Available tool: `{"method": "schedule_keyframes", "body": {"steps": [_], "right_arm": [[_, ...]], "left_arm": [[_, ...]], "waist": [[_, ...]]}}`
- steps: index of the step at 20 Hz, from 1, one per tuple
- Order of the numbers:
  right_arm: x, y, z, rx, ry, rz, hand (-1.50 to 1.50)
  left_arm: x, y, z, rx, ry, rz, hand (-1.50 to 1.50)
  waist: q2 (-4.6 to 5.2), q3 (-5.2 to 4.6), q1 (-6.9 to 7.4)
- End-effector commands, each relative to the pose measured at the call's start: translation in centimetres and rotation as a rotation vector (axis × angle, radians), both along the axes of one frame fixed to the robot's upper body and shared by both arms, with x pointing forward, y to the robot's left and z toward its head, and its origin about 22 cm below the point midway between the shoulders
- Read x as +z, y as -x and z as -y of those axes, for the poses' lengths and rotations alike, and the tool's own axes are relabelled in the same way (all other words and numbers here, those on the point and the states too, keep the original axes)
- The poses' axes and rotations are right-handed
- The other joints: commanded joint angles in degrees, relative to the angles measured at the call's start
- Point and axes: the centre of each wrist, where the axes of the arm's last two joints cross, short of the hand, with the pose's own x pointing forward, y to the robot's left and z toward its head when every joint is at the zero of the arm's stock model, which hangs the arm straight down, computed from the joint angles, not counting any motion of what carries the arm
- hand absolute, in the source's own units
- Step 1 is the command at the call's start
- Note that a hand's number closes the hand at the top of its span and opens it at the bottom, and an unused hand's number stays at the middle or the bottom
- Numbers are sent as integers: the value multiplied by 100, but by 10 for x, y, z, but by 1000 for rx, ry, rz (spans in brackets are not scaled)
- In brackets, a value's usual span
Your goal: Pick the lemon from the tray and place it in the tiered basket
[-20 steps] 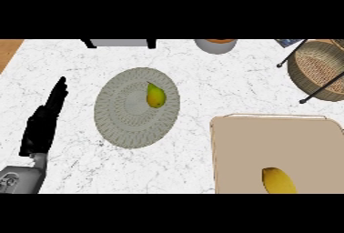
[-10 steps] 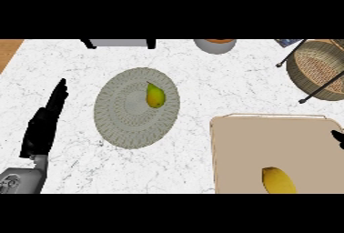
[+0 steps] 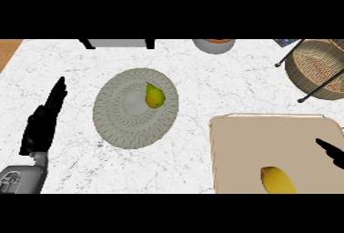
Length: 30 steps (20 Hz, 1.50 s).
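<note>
One lemon (image 3: 277, 180) lay at the tray's (image 3: 235, 150) lower edge, lower right of frame, untouched. Right hand (image 3: 331, 151) poked in from the right edge just above it – prob. to reach; its fingers: can't tell. One tiered basket (image 3: 321, 68) upper right. One pear (image 3: 154, 96) on one plate (image 3: 121, 123), centre. Left hand (image 3: 44, 121) rested at left on the worktop (image 3: 201, 86), fingers straight, together.

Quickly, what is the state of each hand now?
Left hand: open, fingers straight, holding nothing, over the counter.
Right hand: only a tip shows over the tray; cannot be told.
</note>
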Motion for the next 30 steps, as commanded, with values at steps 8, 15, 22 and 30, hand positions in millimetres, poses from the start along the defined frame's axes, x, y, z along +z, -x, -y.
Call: {"method": "schedule_keyframes", "body": {"steps": [8, 15, 22, 30], "right_arm": [[-13, 15, -26, 21, 119, 47, -150], [-22, 6, -26, 3, 112, 2, -150], [-33, 9, -28, -19, 109, -40, -150], [-62, -16, -51, 22, 84, -61, -150]], "left_arm": [[-12, -4, 3, 4, -7, 3, 0], [11, -11, 2, -13, 0, 15, 0], [4, 10, -11, 6, -8, 5, 0], [-16, 6, 7, 12, -12, -2, 0]], "waist": [[2, 1, -13], [2, 2, 5], [0, 1, 7], [7, 1, 20]]}}
